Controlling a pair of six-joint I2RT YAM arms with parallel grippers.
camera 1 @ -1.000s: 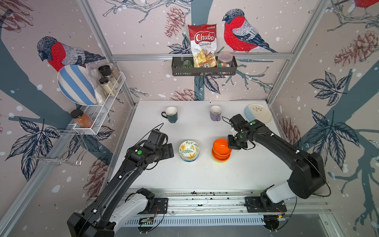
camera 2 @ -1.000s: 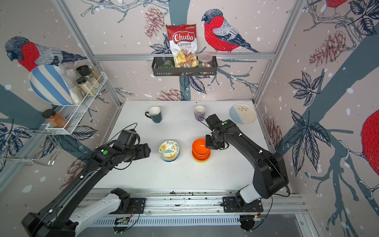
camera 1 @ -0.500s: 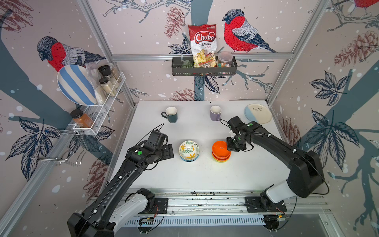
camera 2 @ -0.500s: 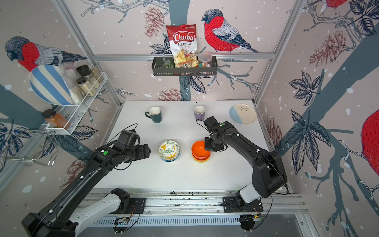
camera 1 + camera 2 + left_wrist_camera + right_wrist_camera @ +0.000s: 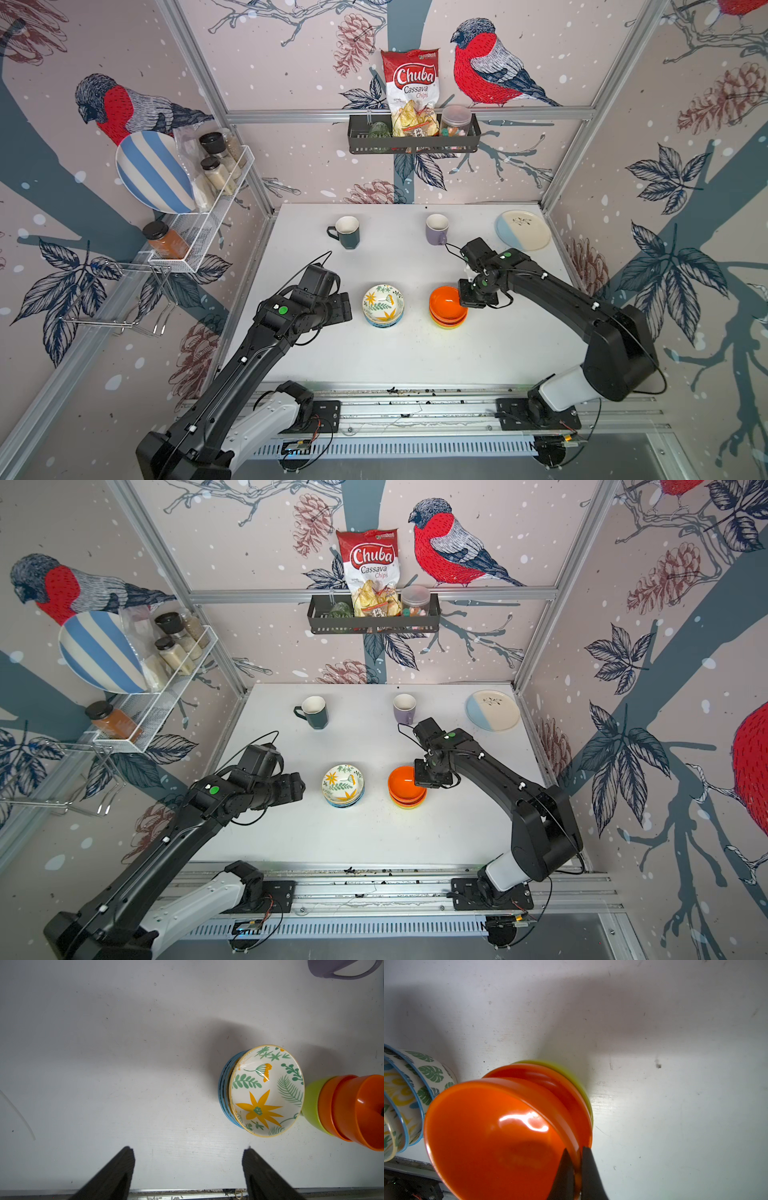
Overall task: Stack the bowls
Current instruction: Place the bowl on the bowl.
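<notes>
Two stacks of bowls stand mid-table. The left stack is topped by the yellow-floral bowl [image 5: 383, 303] [image 5: 342, 781] [image 5: 268, 1091], with leaf-print bowls [image 5: 429, 1073] and blue rims under it. The right stack has a lime green bowl [image 5: 311, 1105] [image 5: 582, 1084] at the bottom, an orange bowl [image 5: 566, 1088] on it, and a top orange bowl [image 5: 444, 300] [image 5: 402, 780] [image 5: 492, 1136] slightly tilted. My right gripper [image 5: 574, 1150] [image 5: 471, 295] [image 5: 428, 776] is shut on that top bowl's right rim. My left gripper [image 5: 188, 1148] [image 5: 347, 306] [image 5: 300, 786] hangs open just left of the patterned stack, empty.
A dark green mug [image 5: 347, 232] and a purple mug [image 5: 437, 228] stand near the back of the table. A cream-and-blue plate [image 5: 523, 230] lies at the back right corner. A wire rack [image 5: 199, 224] juts from the left wall. The metal rail [image 5: 415, 409] runs along the front.
The right gripper has edged slightly left toward the orange stack, still gripping the top orange bowl's rim. The left arm has barely moved.
</notes>
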